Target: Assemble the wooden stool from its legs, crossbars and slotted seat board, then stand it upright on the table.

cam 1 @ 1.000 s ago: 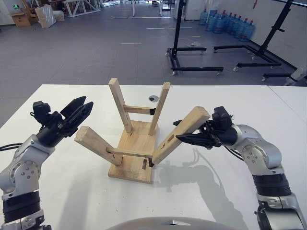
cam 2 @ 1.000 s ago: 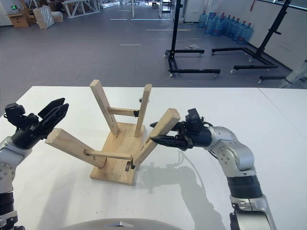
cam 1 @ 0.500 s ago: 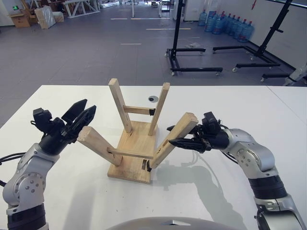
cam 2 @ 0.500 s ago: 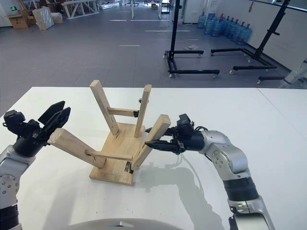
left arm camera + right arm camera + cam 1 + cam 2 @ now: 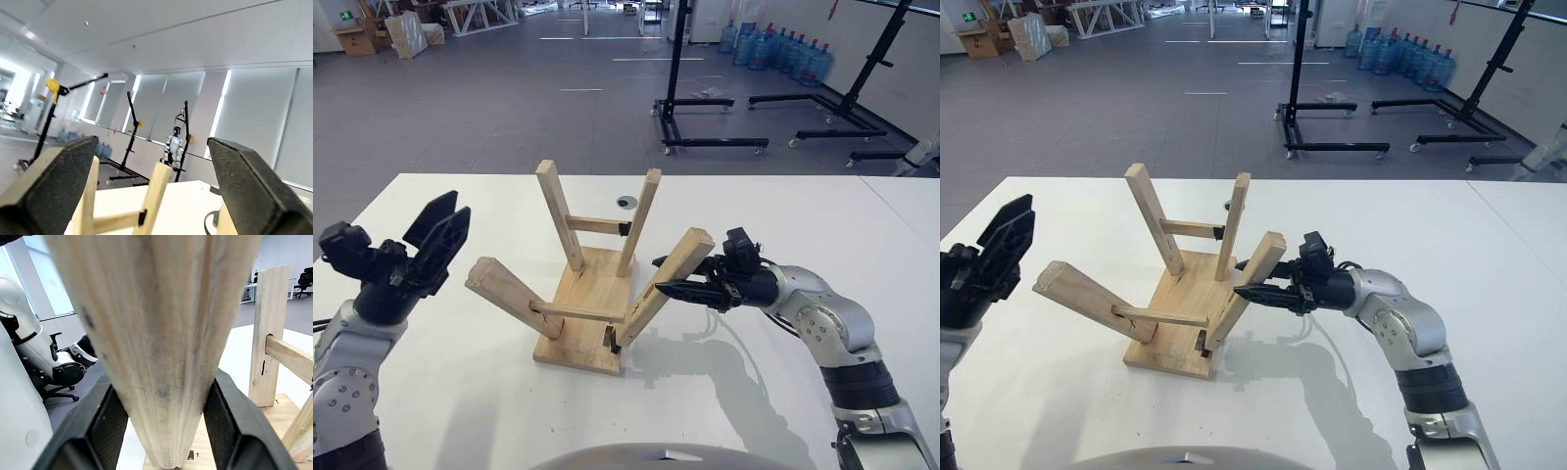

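The wooden stool lies upside down on the white table (image 5: 783, 215), its seat board (image 5: 585, 294) flat. Two back legs (image 5: 558, 213) stand upright, joined by a crossbar (image 5: 595, 225). Two front legs splay outward, with a lower crossbar (image 5: 579, 313) joined only to the left one. My right gripper (image 5: 659, 275) is shut on the right splayed leg (image 5: 677, 259), seen up close as pale wood (image 5: 161, 333) between dark fingers (image 5: 105, 423). My left gripper (image 5: 450, 213) hangs open to the left of the left splayed leg (image 5: 504, 290), apart from it; its fingers (image 5: 54, 191) frame the stool's upright legs.
A round cable hole (image 5: 625, 202) sits in the table behind the stool. Black wheeled stands (image 5: 710, 122) and water bottles (image 5: 783, 47) are on the floor beyond the far edge. Bare table spreads in front and to the right.
My left gripper has drawn back to the left, away from the left splayed leg's end. My right gripper, still holding the right splayed leg, pushed it inward toward the seat board.
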You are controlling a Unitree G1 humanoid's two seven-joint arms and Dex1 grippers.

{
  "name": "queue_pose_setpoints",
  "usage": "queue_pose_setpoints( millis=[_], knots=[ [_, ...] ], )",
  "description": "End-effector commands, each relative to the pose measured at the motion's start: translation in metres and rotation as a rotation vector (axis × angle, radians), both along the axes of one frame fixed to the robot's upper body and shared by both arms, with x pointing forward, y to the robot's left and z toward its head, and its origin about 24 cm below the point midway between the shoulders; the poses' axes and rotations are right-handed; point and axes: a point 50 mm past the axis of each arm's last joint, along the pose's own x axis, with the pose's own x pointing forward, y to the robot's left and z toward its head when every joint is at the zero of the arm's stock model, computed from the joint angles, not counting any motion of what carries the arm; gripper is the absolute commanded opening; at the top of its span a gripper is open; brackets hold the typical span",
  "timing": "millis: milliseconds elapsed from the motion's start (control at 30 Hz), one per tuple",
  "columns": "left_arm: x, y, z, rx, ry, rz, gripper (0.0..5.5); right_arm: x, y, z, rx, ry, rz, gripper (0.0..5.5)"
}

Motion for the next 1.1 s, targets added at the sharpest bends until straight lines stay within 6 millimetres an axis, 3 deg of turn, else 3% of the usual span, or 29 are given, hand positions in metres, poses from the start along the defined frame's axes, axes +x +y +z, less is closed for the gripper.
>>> queue_pose_setpoints(
  millis=[33, 200, 433, 800, 1100],
  knots=[
    [0.004, -0.011, -0.015, 0.116, 0.100, -0.038, 4.08, 0.000, 0.000, 0.005, 0.008, -0.016, -0.006, 2.05],
    [0.012, -0.020, -0.024, 0.174, 0.141, -0.039, 4.08, 0.005, 0.005, 0.000, -0.007, -0.040, -0.050, 2.05],
    [0.011, -0.016, -0.023, 0.182, 0.143, -0.038, 4.08, 0.015, 0.005, -0.009, -0.124, -0.132, -0.115, 2.05],
    [0.019, -0.013, -0.019, 0.170, 0.133, -0.048, 4.08, 0.018, 0.005, -0.020, -0.248, -0.214, 0.028, 2.05],
    [0.020, -0.014, -0.018, 0.170, 0.129, -0.045, 4.08, 0.018, 0.028, -0.023, -0.301, -0.146, 0.036, 2.05]
  ],
)
